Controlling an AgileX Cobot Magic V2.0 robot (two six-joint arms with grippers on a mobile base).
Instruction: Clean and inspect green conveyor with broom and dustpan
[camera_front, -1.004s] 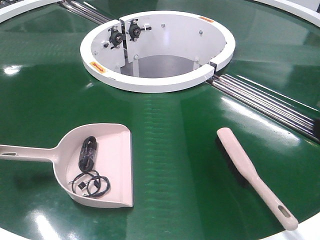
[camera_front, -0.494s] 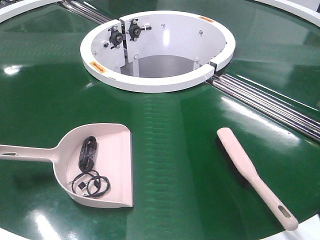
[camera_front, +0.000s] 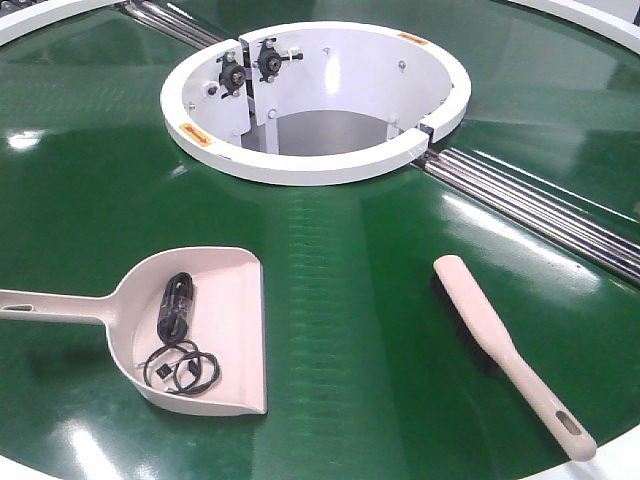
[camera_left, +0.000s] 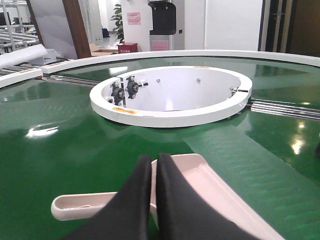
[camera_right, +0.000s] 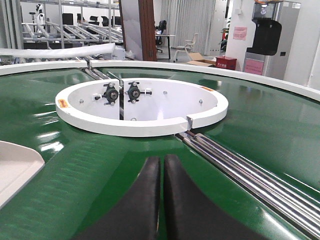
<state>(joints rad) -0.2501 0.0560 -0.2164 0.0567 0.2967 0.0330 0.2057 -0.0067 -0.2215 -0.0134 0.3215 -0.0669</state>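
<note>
Both the left gripper (camera_left: 153, 172) and right gripper (camera_right: 162, 172) are hovering pressed together and empty, while the wide beige plastic dustpan (camera_front: 205, 330), holding black cable scraps (camera_front: 178, 345), and the long beige bristled broom (camera_front: 505, 350) are lying well apart on the glossy green conveyor (camera_front: 350, 290); any tilted lift is risking spilling those scraps.

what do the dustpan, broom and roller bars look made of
The dustpan looks like matte beige-pink moulded plastic, as does the broom, which has short black bristles, likely synthetic. The roller bars look like polished metal, silver and reflective.
</note>
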